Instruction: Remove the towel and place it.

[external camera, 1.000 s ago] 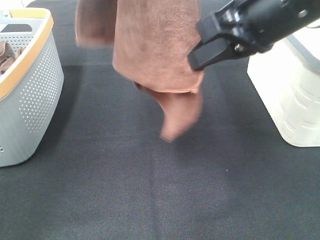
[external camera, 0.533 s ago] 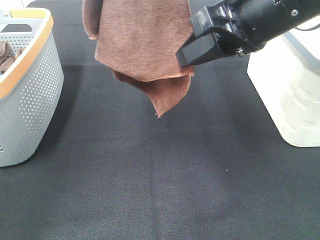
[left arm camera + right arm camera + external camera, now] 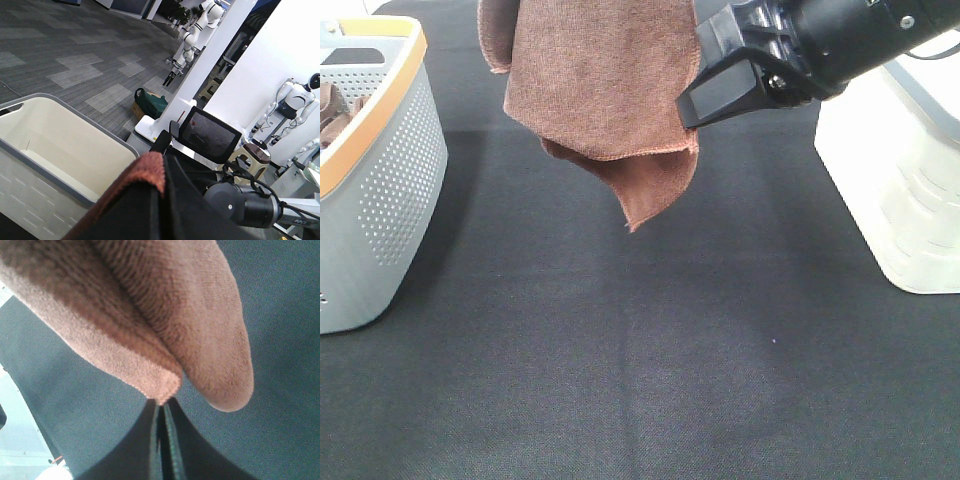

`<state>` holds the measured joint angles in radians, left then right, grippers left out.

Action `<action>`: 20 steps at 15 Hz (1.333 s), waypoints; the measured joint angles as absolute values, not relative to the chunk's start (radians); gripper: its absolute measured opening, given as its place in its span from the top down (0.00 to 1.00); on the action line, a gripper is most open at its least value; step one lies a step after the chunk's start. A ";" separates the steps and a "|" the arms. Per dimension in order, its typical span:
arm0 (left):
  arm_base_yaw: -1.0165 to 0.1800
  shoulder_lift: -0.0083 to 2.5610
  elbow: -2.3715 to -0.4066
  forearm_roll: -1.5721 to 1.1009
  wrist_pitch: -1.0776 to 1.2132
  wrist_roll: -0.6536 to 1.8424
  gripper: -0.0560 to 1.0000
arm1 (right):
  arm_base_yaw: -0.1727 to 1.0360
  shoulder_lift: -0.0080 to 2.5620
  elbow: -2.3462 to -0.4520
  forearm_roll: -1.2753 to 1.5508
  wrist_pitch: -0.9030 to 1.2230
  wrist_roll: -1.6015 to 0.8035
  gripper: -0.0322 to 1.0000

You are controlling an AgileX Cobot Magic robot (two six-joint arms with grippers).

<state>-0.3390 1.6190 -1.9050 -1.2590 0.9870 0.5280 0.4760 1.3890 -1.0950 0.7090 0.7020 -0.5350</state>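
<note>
One towel [image 3: 605, 80] hung doubled above the black table mat [image 3: 620, 380], clear of the grey basket [image 3: 390, 180]. Left gripper [image 3: 162, 172] and right gripper [image 3: 161, 401] were each clenched on its hem. Recommended handling: spread the corners evenly, then lower flat without dragging.

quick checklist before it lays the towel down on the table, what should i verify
1. Left gripper shut on the towel: ok.
2. Right gripper shut on the towel's edge: ok.
3. Towel off the table: ok, its lowest corner hangs above it.
4. Towel out of the basket: ok.
5. Towel spread open: not ok, it hangs doubled over.
</note>
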 joint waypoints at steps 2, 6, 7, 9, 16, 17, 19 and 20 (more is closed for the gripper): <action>-0.339 1.619 -1.905 -1.246 0.987 0.531 0.95 | 0.476 1.389 -1.095 0.702 0.757 -0.537 0.97; -0.339 1.619 -1.905 -1.138 0.964 0.527 0.95 | 0.476 1.384 -1.095 0.659 0.842 -0.537 0.97; -0.339 1.619 -1.905 -1.046 0.959 0.491 0.95 | 0.476 1.360 -1.095 0.616 0.862 -0.520 0.97; -0.339 1.619 -1.905 -0.908 0.955 0.421 0.95 | 0.476 1.324 -1.095 0.555 0.900 -0.483 0.97; -0.339 1.619 -1.905 -0.587 1.106 0.329 0.95 | 0.476 1.315 -1.290 0.130 1.017 -0.222 0.97; -0.339 1.619 -1.905 -0.547 1.125 0.314 0.95 | 0.476 1.322 -1.325 0.057 1.017 -0.189 0.97; -0.339 1.619 -1.905 -0.479 1.132 0.297 0.95 | 0.476 1.377 -1.420 -0.069 1.017 -0.133 0.97; -0.339 1.623 -1.905 -0.421 1.130 0.272 0.95 | 0.476 1.406 -1.452 -0.115 1.011 -0.116 0.97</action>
<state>-0.3390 1.6230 -1.9050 -0.4210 1.1300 0.2720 0.4760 1.4060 -1.4520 -0.1150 1.0110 -0.1160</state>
